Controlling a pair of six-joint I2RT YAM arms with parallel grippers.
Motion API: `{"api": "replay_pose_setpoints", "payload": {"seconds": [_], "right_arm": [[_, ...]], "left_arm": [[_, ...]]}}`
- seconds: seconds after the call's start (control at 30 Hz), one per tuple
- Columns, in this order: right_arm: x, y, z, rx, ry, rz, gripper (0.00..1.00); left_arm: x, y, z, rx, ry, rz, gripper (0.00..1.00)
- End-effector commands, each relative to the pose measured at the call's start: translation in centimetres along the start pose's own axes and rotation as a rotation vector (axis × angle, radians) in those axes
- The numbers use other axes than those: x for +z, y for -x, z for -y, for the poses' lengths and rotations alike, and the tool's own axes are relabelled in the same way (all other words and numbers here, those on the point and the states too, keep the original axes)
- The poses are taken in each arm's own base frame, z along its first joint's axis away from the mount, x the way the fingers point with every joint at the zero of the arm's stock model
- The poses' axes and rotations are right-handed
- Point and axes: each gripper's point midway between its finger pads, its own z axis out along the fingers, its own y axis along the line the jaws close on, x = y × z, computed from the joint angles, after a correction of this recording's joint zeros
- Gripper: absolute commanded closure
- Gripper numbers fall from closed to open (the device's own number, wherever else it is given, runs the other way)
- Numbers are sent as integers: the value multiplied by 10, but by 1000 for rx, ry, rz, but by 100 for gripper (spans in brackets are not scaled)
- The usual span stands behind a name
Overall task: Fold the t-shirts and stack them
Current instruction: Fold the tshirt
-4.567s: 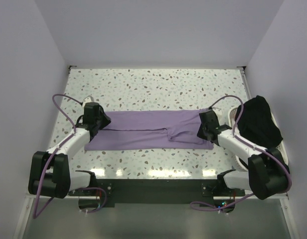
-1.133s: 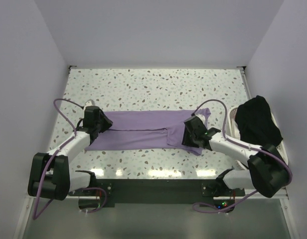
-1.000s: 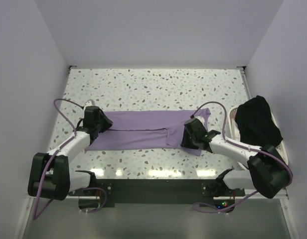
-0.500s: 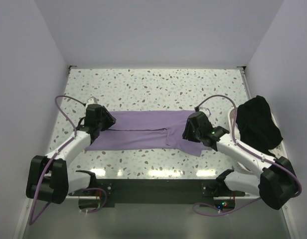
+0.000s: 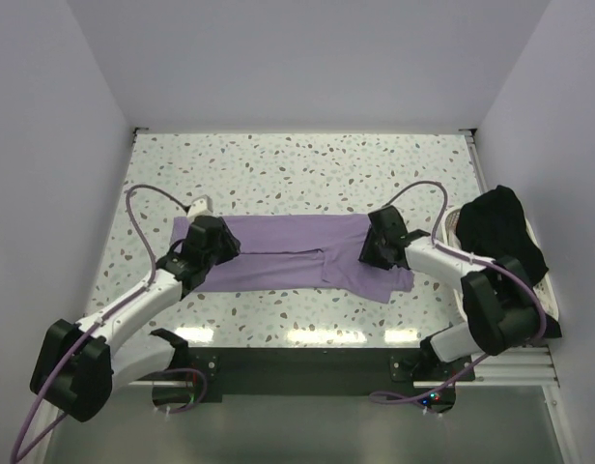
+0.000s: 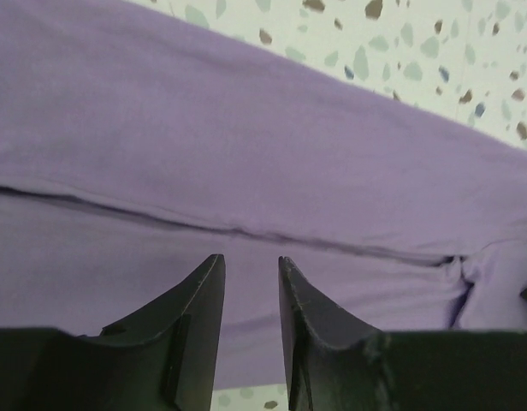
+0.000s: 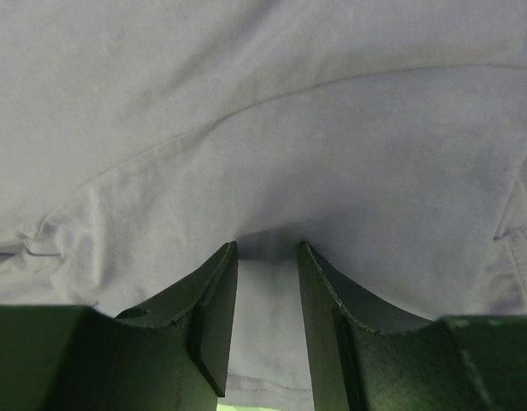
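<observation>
A purple t-shirt (image 5: 288, 246) lies folded into a long band across the middle of the speckled table (image 5: 297, 164). My left gripper (image 5: 220, 246) hovers over its left end; in the left wrist view (image 6: 251, 257) the jaws stand a narrow gap apart with nothing between them, above the shirt (image 6: 246, 154) and its fold line. My right gripper (image 5: 375, 246) is over the shirt's right part; in the right wrist view (image 7: 268, 244) the jaws are apart and the tips press down on the cloth (image 7: 263, 128). A black t-shirt (image 5: 500, 232) lies bunched at the right.
The black t-shirt rests on a white tray (image 5: 455, 220) at the table's right edge. White walls close in the table on the left, back and right. Purple cables loop from both arms over the table.
My left gripper has moved right and nearer, onto the shirt's left end. My right gripper has shifted a little to the left over the shirt's right part, and the right arm has swung.
</observation>
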Motion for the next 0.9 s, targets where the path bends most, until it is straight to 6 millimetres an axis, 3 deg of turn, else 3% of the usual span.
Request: {"api": "replay_pose_setpoints", "payload": {"seconds": [0.0, 0.17, 0.47, 0.63, 0.67, 0.77, 0.8, 0.83, 0.87], "right_arm": [[8, 9, -9, 35, 33, 34, 62], [19, 2, -2, 36, -7, 17, 62], [31, 14, 12, 14, -73, 14, 62], [41, 40, 10, -14, -105, 5, 61], [41, 53, 6, -19, -110, 27, 61], [51, 57, 10, -60, -161, 1, 60], [51, 68, 4, -79, -157, 5, 60], [58, 66, 5, -94, -175, -17, 60], [58, 84, -6, -99, -162, 10, 59]], "left_arm": [[-3, -23, -11, 45, 46, -15, 64], [1, -55, -23, 84, 74, -70, 69], [10, -79, -33, 166, 130, -114, 71], [11, -96, -29, 216, 136, -148, 72], [11, -100, -30, 228, 147, -156, 72], [9, -111, -19, 259, 128, -175, 73], [8, -115, -17, 269, 126, -183, 73], [5, -120, -7, 277, 101, -190, 73], [5, -126, -4, 291, 101, -198, 73]]}}
